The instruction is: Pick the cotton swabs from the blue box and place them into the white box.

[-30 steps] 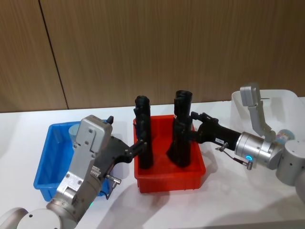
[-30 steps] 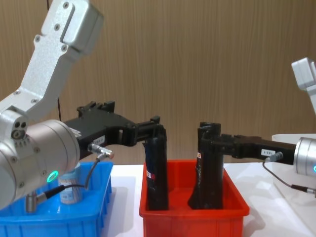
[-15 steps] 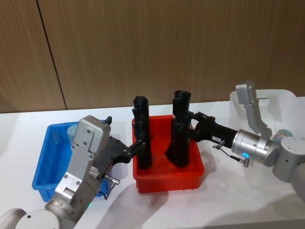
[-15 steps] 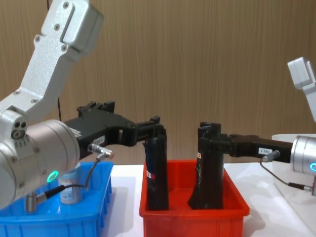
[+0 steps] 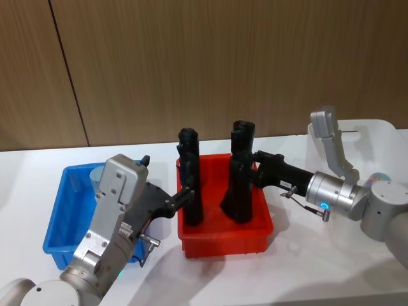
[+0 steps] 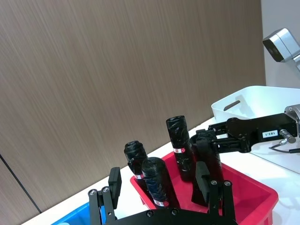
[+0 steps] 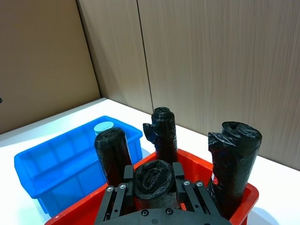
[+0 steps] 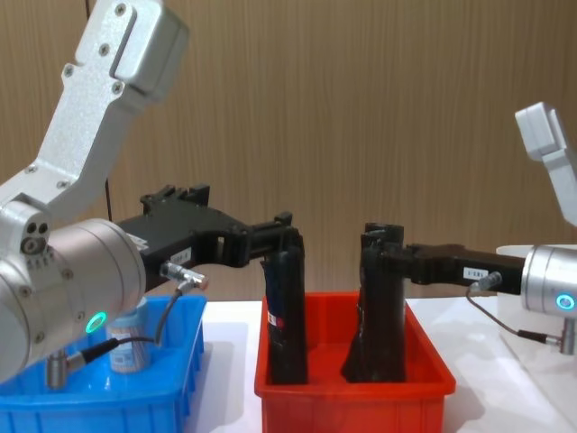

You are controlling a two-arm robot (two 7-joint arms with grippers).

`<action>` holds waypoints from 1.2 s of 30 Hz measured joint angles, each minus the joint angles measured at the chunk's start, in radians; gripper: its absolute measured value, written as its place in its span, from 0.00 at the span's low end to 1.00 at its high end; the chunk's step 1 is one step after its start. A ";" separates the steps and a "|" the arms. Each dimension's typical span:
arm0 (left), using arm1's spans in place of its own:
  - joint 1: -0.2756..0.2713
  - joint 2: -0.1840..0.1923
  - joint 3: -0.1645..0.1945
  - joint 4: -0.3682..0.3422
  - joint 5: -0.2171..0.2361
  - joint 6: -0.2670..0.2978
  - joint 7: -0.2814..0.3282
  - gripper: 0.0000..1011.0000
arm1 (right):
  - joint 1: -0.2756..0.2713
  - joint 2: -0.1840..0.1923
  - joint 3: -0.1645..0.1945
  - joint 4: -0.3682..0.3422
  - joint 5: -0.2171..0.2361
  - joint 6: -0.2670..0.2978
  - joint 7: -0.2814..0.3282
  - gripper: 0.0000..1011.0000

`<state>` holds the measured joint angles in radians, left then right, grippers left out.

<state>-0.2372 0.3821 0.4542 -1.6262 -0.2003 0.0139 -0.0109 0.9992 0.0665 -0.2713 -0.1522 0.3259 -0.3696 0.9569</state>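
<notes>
Desk point(image 5: 306, 268), white, carries three bins in a row: the blue box point(image 5: 58, 220) toward its left edge, a red bin point(image 5: 226, 239) in the middle, the white box point(image 5: 382, 137) at the right edge. One jar of cotton swabs point(image 5: 97, 174) stands in the blue box's far right corner; the chest view shows its clear body and label point(image 8: 131, 347) behind the left arm, while the right wrist view shows just its pale round lid point(image 7: 103, 127). The left gripper point(image 5: 185, 195) reaches over the red bin's left wall beside a black roll point(image 5: 190, 182); in the left wrist view its fingers point(image 6: 202, 174) stand wide apart with the roll's top between them, gripping nothing. The right gripper point(image 5: 250, 167) reaches in from the right, its jaws closing on a second black roll point(image 5: 239, 175); the right wrist view shows that roll's top point(image 7: 153, 176) between both fingers. That view also shows four rolls in the red bin, which the head view does not separate.
</notes>
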 joint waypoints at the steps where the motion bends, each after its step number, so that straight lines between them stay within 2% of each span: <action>1: 0.000 0.000 0.000 0.000 0.000 0.000 0.000 0.99 | 0.002 -0.001 0.000 0.003 0.000 -0.002 0.001 0.48; 10: 0.000 0.000 0.000 0.000 0.000 0.000 0.000 0.99 | 0.015 -0.006 0.009 0.010 0.001 -0.023 0.011 0.42; 13: 0.000 0.000 0.000 0.000 0.000 0.000 0.000 0.99 | 0.015 -0.006 0.013 -0.008 0.004 -0.024 0.012 0.41; 16: 0.000 0.000 0.000 0.000 0.000 0.000 0.000 0.99 | -0.001 -0.001 0.019 -0.058 0.007 -0.016 0.012 0.39; 19: 0.000 0.000 0.000 0.000 0.000 0.000 0.000 0.99 | -0.045 0.012 0.026 -0.168 0.012 0.019 0.004 0.36; 22: 0.000 0.000 0.000 0.000 0.000 0.000 0.000 0.99 | -0.099 0.030 0.035 -0.308 0.020 0.073 -0.016 0.36; 23: 0.000 0.000 0.000 0.000 0.000 0.000 0.000 0.99 | -0.099 0.030 0.035 -0.308 0.020 0.073 -0.016 0.35; 25: 0.000 0.000 0.000 0.000 0.000 0.000 0.000 0.99 | -0.129 0.041 0.041 -0.388 0.024 0.101 -0.029 0.34; 26: 0.000 0.000 0.000 0.000 0.000 0.000 0.000 0.99 | -0.152 0.050 0.047 -0.450 0.027 0.121 -0.039 0.34; 36: 0.000 0.000 0.000 0.000 0.000 0.000 0.000 0.99 | -0.260 0.111 0.094 -0.765 0.033 0.221 -0.106 0.32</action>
<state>-0.2372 0.3821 0.4542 -1.6262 -0.2004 0.0138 -0.0109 0.7391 0.1774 -0.1774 -0.9172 0.3587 -0.1489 0.8505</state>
